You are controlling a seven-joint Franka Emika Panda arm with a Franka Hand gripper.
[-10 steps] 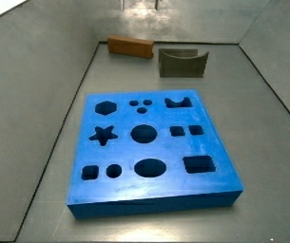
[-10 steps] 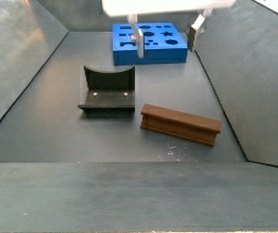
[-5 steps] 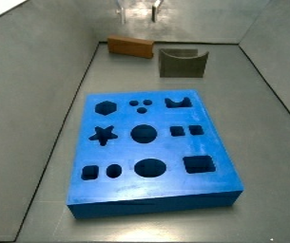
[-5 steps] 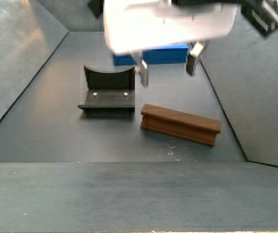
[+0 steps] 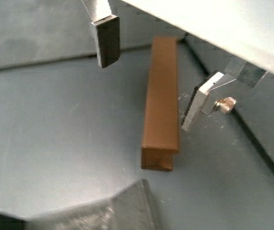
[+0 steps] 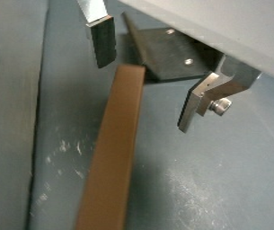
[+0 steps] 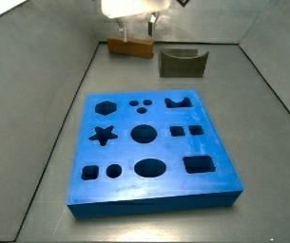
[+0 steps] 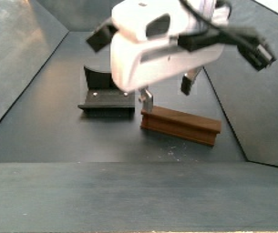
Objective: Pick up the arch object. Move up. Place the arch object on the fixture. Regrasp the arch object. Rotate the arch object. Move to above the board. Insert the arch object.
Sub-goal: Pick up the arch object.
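Two silver fingers, one at point(image 5: 107, 40), sit spread wide on either side of the arch point(image 5: 161, 101) in a wrist view, so the end effector point(image 5: 154, 74) is open and straddling the block across its narrow width, touching nothing yet; lined up that way so the pads can close on the long flat faces, I'd guess. The other wrist view shows the same deal: arch point(image 6: 110, 144) lying flat on the floor, end effector point(image 6: 147, 76) gaping above it, and the fixture point(image 6: 163, 56) just beyond the block's far end. In a side view the end effector point(image 7: 136, 26) hangs over the arch point(image 7: 130, 45) at the far end of the tray, with the fixture point(image 7: 183, 63) just beside it and the board point(image 7: 154, 152) well apart, nearer the camera. From the opposite side view the white end effector point(image 8: 163, 89) covers part of the arch point(image 8: 181, 125), fixture point(image 8: 106, 94) beside it. Looks like the pick-up step, grasp not made yet.
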